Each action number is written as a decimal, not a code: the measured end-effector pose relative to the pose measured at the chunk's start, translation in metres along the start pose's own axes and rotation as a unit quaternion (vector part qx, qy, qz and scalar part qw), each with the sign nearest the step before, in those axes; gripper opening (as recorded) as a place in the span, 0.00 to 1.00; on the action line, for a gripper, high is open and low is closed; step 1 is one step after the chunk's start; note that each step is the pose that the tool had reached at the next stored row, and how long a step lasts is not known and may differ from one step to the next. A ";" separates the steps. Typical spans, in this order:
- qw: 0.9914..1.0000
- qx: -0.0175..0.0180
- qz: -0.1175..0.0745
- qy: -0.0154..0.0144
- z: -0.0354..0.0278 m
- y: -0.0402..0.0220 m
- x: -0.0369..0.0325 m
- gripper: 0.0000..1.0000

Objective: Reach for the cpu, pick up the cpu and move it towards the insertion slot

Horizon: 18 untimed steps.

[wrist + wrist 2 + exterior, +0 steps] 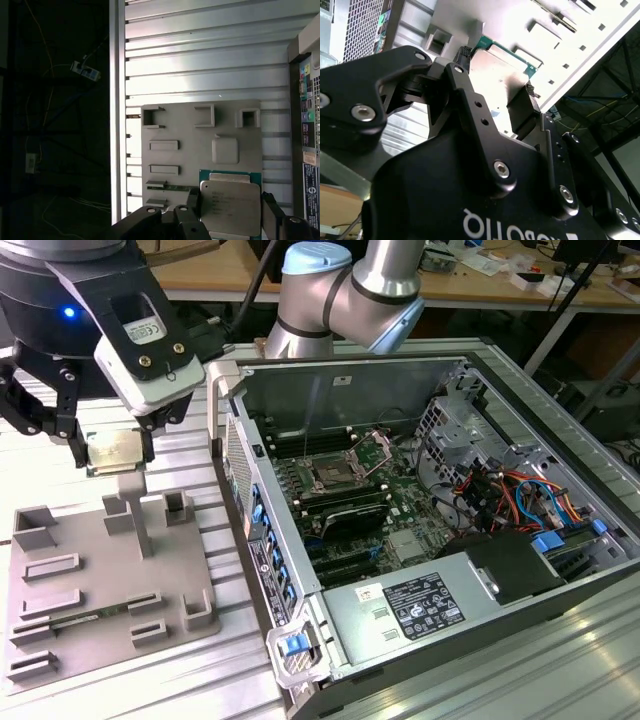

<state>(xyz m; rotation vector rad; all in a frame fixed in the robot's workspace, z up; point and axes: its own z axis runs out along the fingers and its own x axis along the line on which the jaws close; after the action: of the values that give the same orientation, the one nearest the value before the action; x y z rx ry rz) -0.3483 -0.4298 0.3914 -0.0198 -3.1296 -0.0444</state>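
Silvery cpu (231, 206), seemingly green-edged; grey ribbed table (200, 50)

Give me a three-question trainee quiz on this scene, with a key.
1. True or false: the tool holds the cpu between its fingers.
2. Multiple choice: the cpu hangs above A) the grey fixture plate, B) the fan, C) the drive cage.
3. Short answer: in the exterior view, on which side of the cpu is the insertion slot?

Key: 1 true; 2 A; 3 the exterior view's right, inside the open computer case.
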 end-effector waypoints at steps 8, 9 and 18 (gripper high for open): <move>1.000 0.000 0.000 0.000 -0.0001 0.0001 -0.0112 0.55; 1.000 0.000 0.000 0.000 -0.0001 0.0002 -0.0141 0.55; 1.000 0.000 0.000 0.000 -0.0003 0.0004 -0.0284 0.55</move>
<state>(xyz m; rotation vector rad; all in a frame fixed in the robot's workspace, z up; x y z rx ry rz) -0.3198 -0.4298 0.3914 -0.0198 -3.1295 -0.0445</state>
